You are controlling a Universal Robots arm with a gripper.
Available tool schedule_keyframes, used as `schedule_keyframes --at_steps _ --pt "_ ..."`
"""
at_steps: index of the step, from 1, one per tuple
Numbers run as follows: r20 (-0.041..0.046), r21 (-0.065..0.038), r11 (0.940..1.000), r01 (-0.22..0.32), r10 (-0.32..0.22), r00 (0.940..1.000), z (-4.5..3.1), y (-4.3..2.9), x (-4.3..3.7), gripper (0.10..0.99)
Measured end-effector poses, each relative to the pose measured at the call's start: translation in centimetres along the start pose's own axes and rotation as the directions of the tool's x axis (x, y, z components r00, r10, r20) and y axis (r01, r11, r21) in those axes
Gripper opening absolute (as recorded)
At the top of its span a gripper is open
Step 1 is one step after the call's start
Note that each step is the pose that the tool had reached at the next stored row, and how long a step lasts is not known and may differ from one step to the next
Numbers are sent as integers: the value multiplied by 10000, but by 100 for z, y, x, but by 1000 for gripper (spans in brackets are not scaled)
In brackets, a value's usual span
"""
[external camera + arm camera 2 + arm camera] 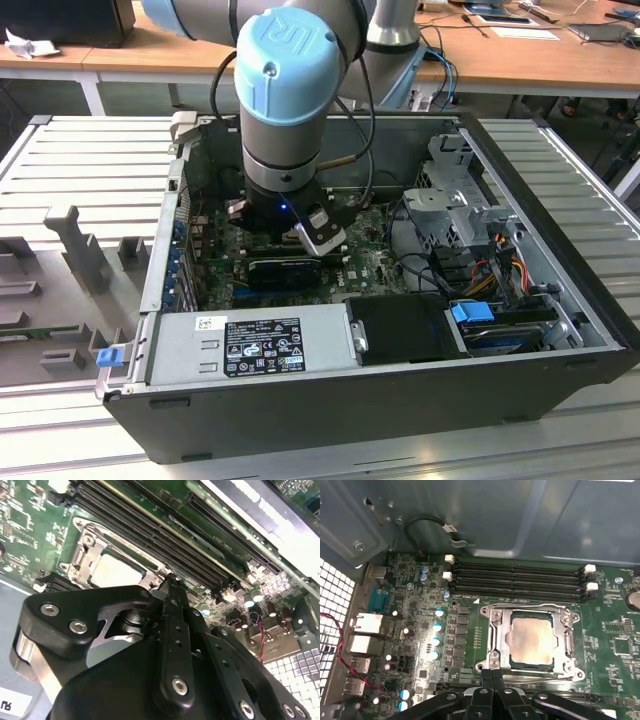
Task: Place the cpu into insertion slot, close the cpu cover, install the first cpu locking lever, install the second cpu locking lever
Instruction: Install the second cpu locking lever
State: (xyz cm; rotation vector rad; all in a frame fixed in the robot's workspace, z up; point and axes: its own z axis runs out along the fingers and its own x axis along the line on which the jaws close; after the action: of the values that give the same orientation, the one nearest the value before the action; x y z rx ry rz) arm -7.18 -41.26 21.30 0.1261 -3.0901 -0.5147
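Even indoor light, dim case interior, glare on the cpu [532, 640], soft wrist close-ups

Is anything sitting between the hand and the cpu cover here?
Nothing visible does. In the first wrist view the hand, fingers together, sits right at the edge of the cpu cover, which lies down around the cpu in the insertion slot.

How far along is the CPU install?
Done by the look of it: the cpu sits in the insertion slot and the cpu cover lies closed around it, its top showing through the cut-out. In hand: the gripper, jaws together and holding nothing, is at the socket's edge by a locking lever. Left: I cannot tell whether either lever is latched.
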Motion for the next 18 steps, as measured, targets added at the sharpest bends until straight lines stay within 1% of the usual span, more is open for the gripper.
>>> schedule_keyframes --at_steps 2,4,5,6,7,10,11,13,15,16,17,18 --pt "1 -5 10000 0 0 10000 40 -14 2 106" --pt "1 -18 10000 0 0 10000 69 -22 23 106" --pt "3 -42 10000 1 -1 10000 84 -27 27 106" --pt "10 -135 9999 2 -2 10000 96 -31 34 106" --pt "17 -202 9998 4 -3 10000 100 -31 45 106" --pt "30 -371 9993 7 -6 10000 118 -38 50 106" --pt "36 -428 9991 9 -7 10000 134 -42 50 106" --pt "38 -470 9989 10 -8 10000 160 -52 50 106" --pt "40 -537 9986 10 -8 10000 183 -61 51 106" --pt "50 -602 9982 14 -11 10000 190 -63 49 106" --pt "58 -707 9975 16 -12 10000 202 -67 50 106" --pt "63 -768 9970 18 -13 10000 219 -73 50 106"
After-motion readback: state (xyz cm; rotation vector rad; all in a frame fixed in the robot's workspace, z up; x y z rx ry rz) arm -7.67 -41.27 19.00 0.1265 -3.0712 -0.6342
